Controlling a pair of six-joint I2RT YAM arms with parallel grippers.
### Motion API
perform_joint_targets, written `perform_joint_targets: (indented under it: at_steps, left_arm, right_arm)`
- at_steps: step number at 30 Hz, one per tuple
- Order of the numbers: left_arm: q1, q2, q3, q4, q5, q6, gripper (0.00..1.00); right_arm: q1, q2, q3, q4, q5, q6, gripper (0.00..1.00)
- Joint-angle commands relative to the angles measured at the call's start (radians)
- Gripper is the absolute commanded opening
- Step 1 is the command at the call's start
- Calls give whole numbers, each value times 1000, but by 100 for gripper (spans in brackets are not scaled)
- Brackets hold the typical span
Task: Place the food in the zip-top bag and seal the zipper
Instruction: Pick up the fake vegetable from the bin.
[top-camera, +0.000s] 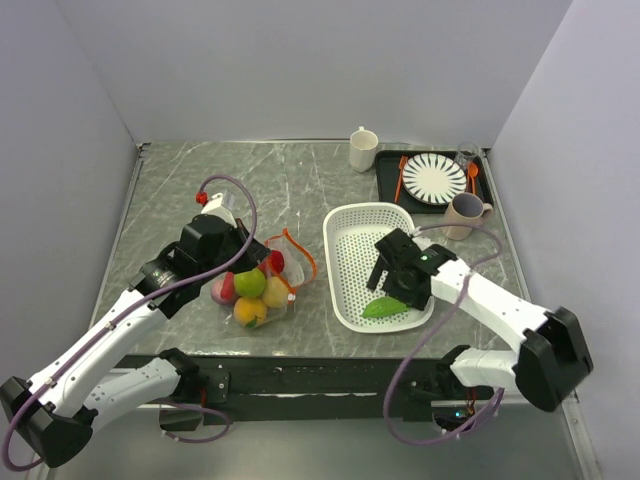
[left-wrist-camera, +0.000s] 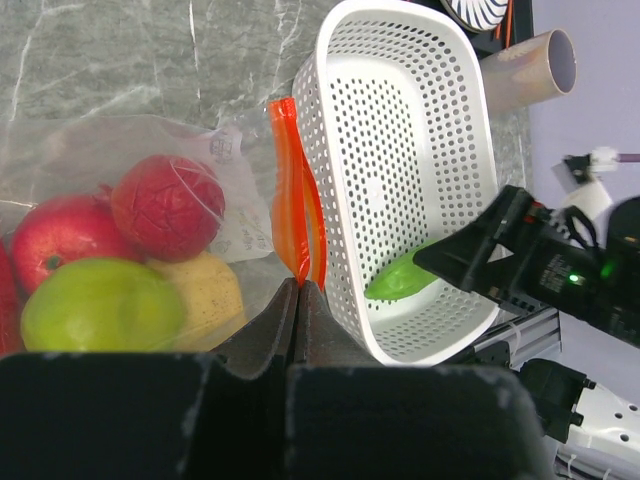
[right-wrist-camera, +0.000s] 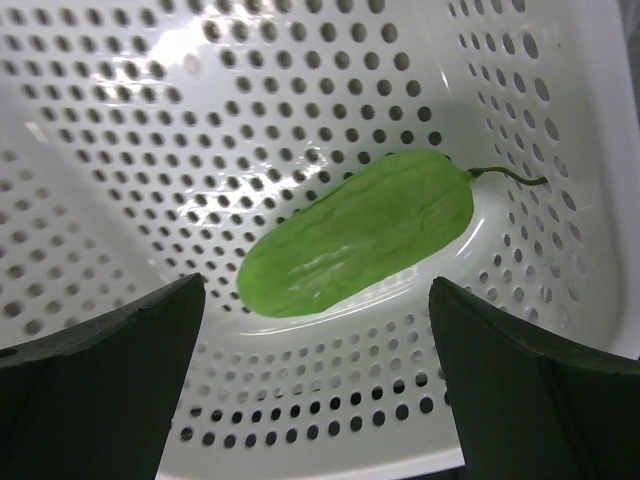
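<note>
The white perforated basket (top-camera: 340, 272) (left-wrist-camera: 330, 60) (right-wrist-camera: 300, 80) is taken as landmark. It stands on the marbled desk (top-camera: 180, 190).

Inside the basket, at its near end, the green cucumber (top-camera: 384, 308) (left-wrist-camera: 400, 275) (right-wrist-camera: 360, 232) is seen lying flat on the floor, close to the curve where floor and near wall meet. The right end effector (top-camera: 385, 288) (right-wrist-camera: 318, 290) is held over it inside the basket with its fingers (right-wrist-camera: 110, 380) spread wide. Nothing is gripped, and perforated floor is visible between each finger and the cucumber. The basket's rim rises on three sides of the fingers.

Just beside the basket's left rim lies the clear zip-top bag (top-camera: 285, 300) (left-wrist-camera: 230, 200). Red, yellow and green fruits (top-camera: 250, 282) (left-wrist-camera: 100, 305) are packed inside it. The orange-red zipper (top-camera: 303, 256) (left-wrist-camera: 290, 180) forms the bag edge that faces the basket and runs along the basket's left wall. Whether strip and rim touch cannot be told. The left end effector (top-camera: 258, 264) (left-wrist-camera: 301, 290) is closed tight, and one side of the zipper is pinched between its fingertips.

Beyond the basket's far right corner a taupe mug (top-camera: 463, 212) is set close to the rim. Behind it are a black tray (top-camera: 386, 185) with a striped plate (top-camera: 434, 178), and a white cup (top-camera: 364, 150).
</note>
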Motion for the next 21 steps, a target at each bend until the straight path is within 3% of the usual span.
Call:
perform_joint_targets:
  at_steps: [1, 14, 21]
  left_arm:
    - [-1, -2, 1, 32, 0, 5, 1]
    - [-1, -2, 6, 20, -9, 10, 1]
    - [-1, -1, 15, 6, -14, 12, 1]
  right_arm:
    - [9, 24, 13, -3, 44, 34, 100]
    - [7, 176, -2, 121, 18, 27, 100]
    - [1, 286, 74, 155, 42, -56, 100]
